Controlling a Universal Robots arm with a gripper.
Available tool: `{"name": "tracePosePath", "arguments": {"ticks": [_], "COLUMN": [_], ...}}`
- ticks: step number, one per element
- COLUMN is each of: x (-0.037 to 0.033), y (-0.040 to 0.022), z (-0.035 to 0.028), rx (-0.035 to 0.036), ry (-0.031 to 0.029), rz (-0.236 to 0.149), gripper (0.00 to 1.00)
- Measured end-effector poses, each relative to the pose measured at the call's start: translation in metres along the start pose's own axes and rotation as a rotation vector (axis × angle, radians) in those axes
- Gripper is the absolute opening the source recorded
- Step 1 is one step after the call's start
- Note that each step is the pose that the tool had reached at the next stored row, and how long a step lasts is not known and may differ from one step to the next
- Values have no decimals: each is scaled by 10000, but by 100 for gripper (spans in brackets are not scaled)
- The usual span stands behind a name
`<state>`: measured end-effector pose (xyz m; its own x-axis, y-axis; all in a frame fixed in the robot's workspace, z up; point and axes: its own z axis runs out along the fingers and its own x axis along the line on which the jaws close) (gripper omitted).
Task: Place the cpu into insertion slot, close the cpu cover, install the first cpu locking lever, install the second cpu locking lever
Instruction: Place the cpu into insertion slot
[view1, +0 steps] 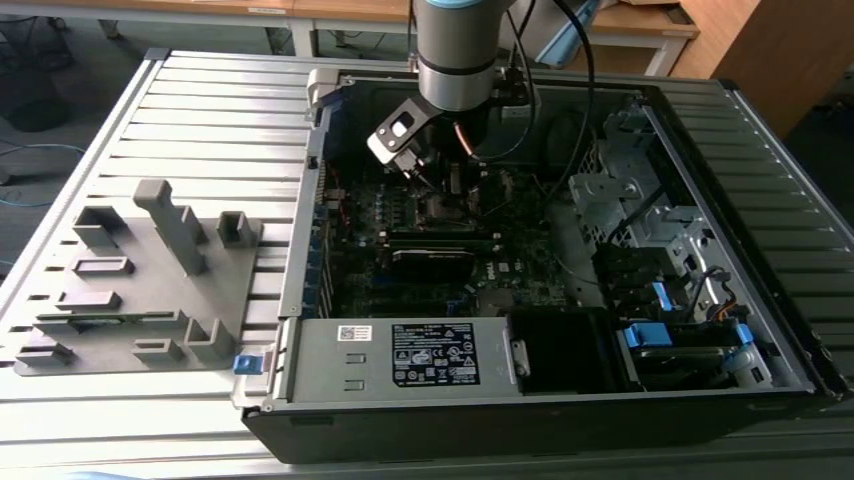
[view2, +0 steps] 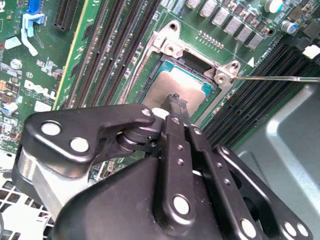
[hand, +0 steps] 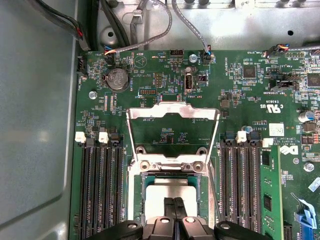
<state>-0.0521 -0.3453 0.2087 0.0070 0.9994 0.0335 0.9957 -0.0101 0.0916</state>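
Inside the open computer case (view1: 747, 230) on the table (view1: 200, 90), the green motherboard (hand: 150, 65) carries the cpu cover (hand: 172, 111), swung up. The cpu (hand: 172, 187) lies in the insertion slot (view2: 190, 61), and the claw (hand: 175, 201), fingers pressed together, sits right at its metal top.

One dull silvery-grey square cpu (hand: 157, 200) lies under the two black gripper fingers (hand: 170, 212). One silvery windowed cpu cover (hand: 172, 111) stands just beyond their tips. Two banks of long black memory slots (hand: 102, 190) flank them, one per side. One round silver coin cell (hand: 116, 78) sits farther beyond.
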Motion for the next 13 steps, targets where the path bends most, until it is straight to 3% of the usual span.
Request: {"name": "tracePosePath", "arguments": {"ticks": [3,4,5,6,13], "x": [0,0,0,0,1], "y": [0,2,5,6,33], "z": [0,1,3,3,9], "rx": [16,138,310,388,400], "ry": [-1,-3,-3,-5,-1], "rz": [0,5,11,13,14], "gripper": [11,11,11,11,11]}}
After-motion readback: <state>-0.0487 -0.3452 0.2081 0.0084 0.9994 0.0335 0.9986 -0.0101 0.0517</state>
